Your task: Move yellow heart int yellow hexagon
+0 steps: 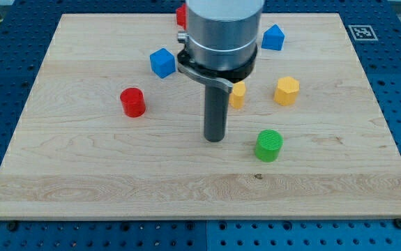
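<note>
The yellow heart (238, 95) lies near the board's middle, partly hidden behind my rod. The yellow hexagon (286, 90) sits a short way to its right, apart from it. My tip (215, 139) rests on the board just below and left of the yellow heart, not touching it as far as I can tell.
A red cylinder (133, 102) lies at the left. A blue cube (162, 62) is up left of the rod. A blue block (273, 37) is at the upper right. A green cylinder (269, 145) lies right of the tip. A red block (181, 14) peeks out behind the arm at the top.
</note>
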### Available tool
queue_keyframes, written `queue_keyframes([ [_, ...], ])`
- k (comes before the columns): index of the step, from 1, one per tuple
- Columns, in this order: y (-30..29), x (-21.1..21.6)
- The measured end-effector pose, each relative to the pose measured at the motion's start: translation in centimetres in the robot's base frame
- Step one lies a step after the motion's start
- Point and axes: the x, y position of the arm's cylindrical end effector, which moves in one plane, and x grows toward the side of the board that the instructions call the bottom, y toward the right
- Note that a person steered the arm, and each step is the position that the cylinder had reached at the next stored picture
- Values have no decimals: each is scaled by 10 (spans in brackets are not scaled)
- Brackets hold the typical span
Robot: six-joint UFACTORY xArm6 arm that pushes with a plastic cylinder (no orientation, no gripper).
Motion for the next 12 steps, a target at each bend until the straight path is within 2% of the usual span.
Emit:
queue_keyframes([
  [2,-27,-5],
  [4,-27,-56],
  [8,18,-63],
  [11,16,-82],
  [12,35,-82],
])
